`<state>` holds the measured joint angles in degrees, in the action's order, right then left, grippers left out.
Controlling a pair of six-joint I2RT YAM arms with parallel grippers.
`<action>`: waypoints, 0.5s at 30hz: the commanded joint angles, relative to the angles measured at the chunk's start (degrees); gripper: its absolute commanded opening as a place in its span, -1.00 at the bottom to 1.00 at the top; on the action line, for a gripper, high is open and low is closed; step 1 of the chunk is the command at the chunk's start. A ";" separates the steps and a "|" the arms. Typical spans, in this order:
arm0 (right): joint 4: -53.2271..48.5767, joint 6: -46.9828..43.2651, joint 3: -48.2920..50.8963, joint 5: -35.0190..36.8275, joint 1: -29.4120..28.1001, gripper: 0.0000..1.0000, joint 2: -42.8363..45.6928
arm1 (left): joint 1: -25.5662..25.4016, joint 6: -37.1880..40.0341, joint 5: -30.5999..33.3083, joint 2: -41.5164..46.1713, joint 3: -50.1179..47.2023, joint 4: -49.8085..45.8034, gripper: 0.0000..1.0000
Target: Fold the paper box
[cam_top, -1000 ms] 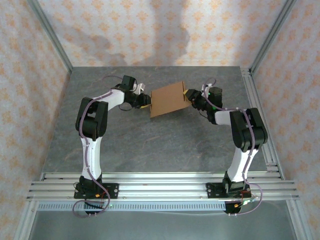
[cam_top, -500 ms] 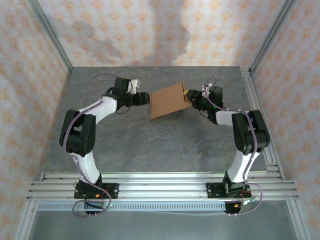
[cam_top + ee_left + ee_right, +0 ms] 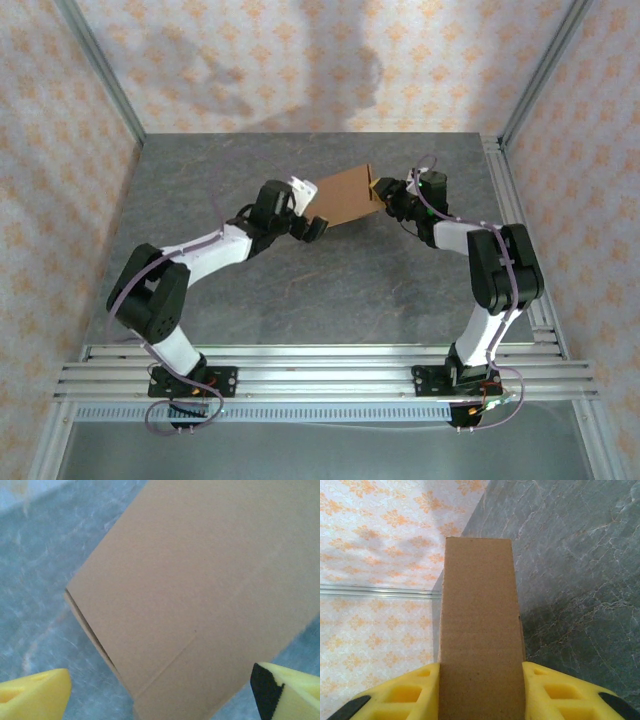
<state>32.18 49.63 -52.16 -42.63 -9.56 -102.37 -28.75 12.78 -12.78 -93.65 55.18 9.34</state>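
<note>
**Right gripper clamps the paper box, left gripper stands wide**

From overhead, the paper box (image 3: 343,198) is out over the far middle of the tabletop (image 3: 300,290). It reads as a brown panel set on a slant. The right gripper (image 3: 380,190) is at its right end. The left gripper (image 3: 310,225) lies just beside its near-left corner. From up here, how either pair of jaws stands is too small to call.

Over to the right wrist camera, and that settles one side. The paper box (image 3: 479,620) runs straight out of the right gripper (image 3: 480,695), showing a narrow brown face. It is pinched between two yellow fingers (image 3: 405,695), one pressed to each side, so that is a firm grasp. To its right is grey tabletop carrying the box's shadow, and to its left a patterned wall (image 3: 375,540).

Now the left wrist camera. Here is the broad face of the paper box (image 3: 200,580), with a faint crease running across it. A dark slit runs down its left edge where two layers meet, a detail too fine to make out from overhead. The left gripper (image 3: 160,700) shows its yellow tips in the two bottom corners, spread wide. It is released, with nothing between the tips, and the box lies ahead of them. Whether the box's low corner touches the tabletop, I cannot tell.
</note>
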 commanded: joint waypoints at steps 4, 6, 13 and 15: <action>0.73 3.16 0.04 -0.13 0.25 -0.24 2.22 | -6.47 24.19 12.20 0.00 -6.31 12.30 0.92; 0.98 3.84 0.04 -0.12 0.25 -0.24 2.30 | -7.81 27.68 16.23 -1.56 -7.62 16.02 0.92; 1.04 6.51 0.48 1.01 0.25 -0.24 3.13 | -8.42 31.20 25.93 -7.61 -8.30 25.14 0.88; 1.21 7.03 0.46 0.89 0.25 -0.24 3.14 | -8.44 31.77 27.69 -9.16 -8.16 26.82 0.87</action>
<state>32.08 54.74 -52.16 -42.26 -9.56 -101.82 -37.23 40.97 8.47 -101.10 47.40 29.95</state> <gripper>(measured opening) 0.383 0.939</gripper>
